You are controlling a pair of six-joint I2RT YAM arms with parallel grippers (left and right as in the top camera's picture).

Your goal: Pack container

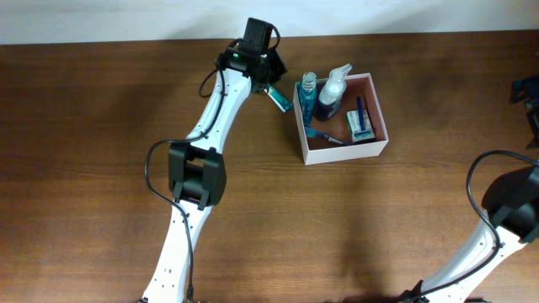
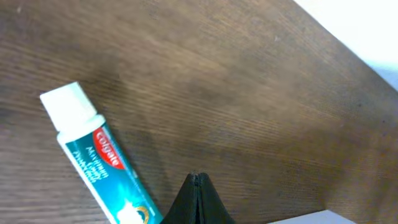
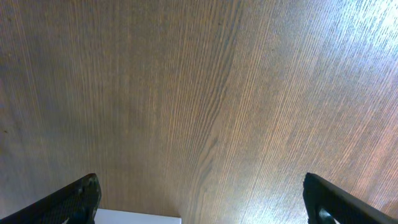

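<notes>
The container [image 1: 347, 151], a square shallow box with white walls and a reddish-brown inside, stands right of centre. It holds a clear blue bottle [image 1: 307, 98], a dark blue pump bottle [image 1: 330, 94], a blue razor [image 1: 360, 108], a green-and-white packet [image 1: 360, 127] and a blue toothbrush [image 1: 323, 135]. A teal Colgate toothpaste tube [image 1: 279, 98] is held over the table just left of the container; it also shows in the left wrist view [image 2: 93, 158]. My left gripper [image 2: 197, 182] is shut on the end of the tube. My right gripper [image 3: 205, 199] is open and empty over bare wood.
The left arm [image 1: 198, 172] reaches from the front edge up to the back of the wooden table [image 1: 101, 109]. The right arm's elbow [image 1: 514, 206] is at the front right. A white edge [image 3: 137, 218] shows at the bottom of the right wrist view.
</notes>
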